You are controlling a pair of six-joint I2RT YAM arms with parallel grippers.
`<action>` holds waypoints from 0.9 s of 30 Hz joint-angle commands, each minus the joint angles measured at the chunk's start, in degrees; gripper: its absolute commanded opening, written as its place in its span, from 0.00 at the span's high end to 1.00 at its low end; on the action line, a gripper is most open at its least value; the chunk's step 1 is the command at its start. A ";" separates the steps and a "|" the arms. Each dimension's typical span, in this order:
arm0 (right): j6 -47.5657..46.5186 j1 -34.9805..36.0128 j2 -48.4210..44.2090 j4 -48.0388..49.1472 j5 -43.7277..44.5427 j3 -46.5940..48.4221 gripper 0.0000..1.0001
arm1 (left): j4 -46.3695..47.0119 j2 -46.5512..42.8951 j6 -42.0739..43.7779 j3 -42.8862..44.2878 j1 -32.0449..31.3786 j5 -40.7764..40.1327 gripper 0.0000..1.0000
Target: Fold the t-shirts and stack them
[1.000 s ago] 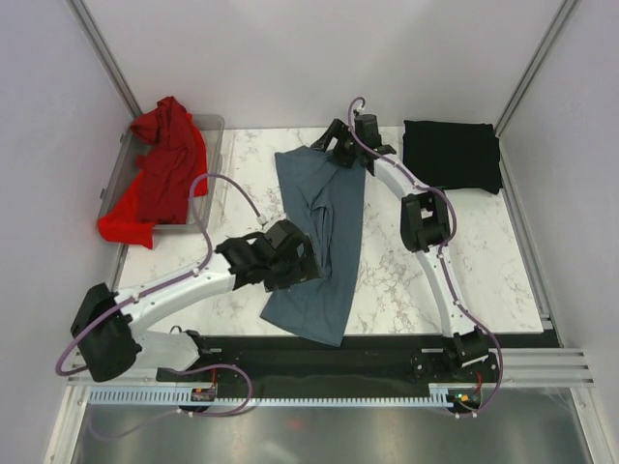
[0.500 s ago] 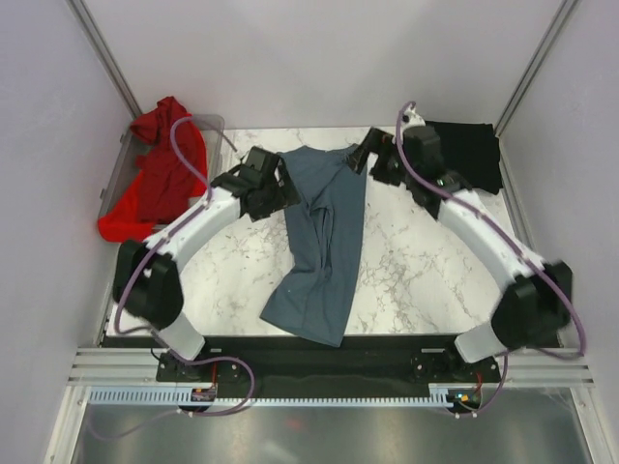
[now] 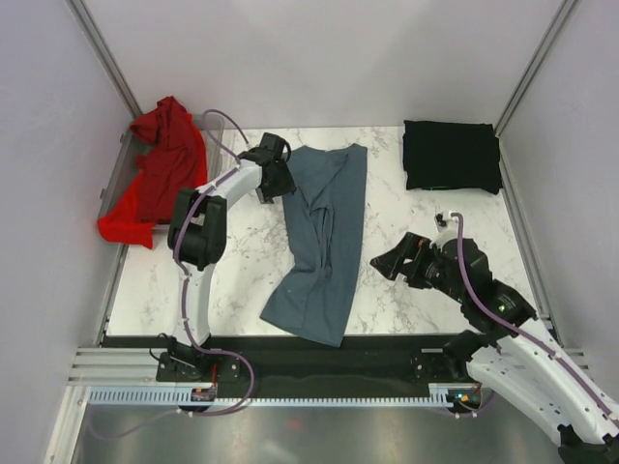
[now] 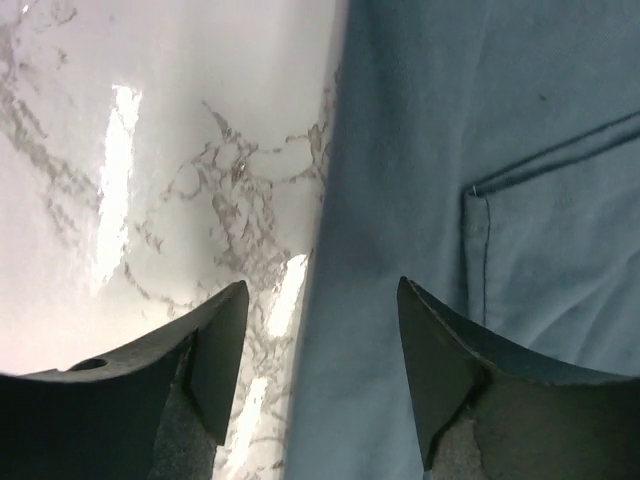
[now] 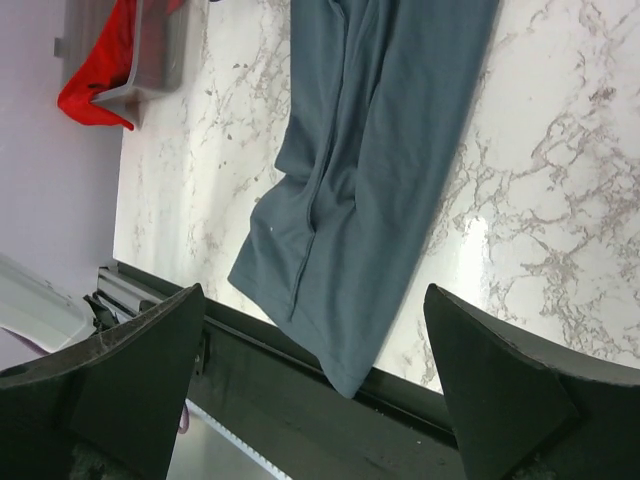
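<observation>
Left tool [image 3: 278, 186] sits at the far left edge of the blue-grey shirt [image 3: 324, 242] on the tabletop [image 3: 416, 217]. From above, the black shirt [image 3: 450, 155] looks folded and the red shirt [image 3: 160, 169] lies heaped, unfolded. My left wrist view adds the detail: tool spread, astride the hem, gripping nothing. My right wrist view shows the right tool [image 5: 315, 300] spread, empty, over the bare tabletop to the right of the half-folded strip.
</observation>
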 commanded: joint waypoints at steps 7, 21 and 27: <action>-2.79 0.23 5.13 -2.92 0.39 3.31 0.02 | 0.05 8.47 2.73 9.24 -0.10 0.86 0.55; -4.38 0.32 9.61 -3.10 -0.13 -0.38 0.02 | -3.20 20.79 6.51 37.90 9.22 11.90 0.52; 0.71 2.59 13.91 5.41 -4.44 -5.47 0.02 | -7.23 7.19 7.13 23.33 9.92 13.79 0.08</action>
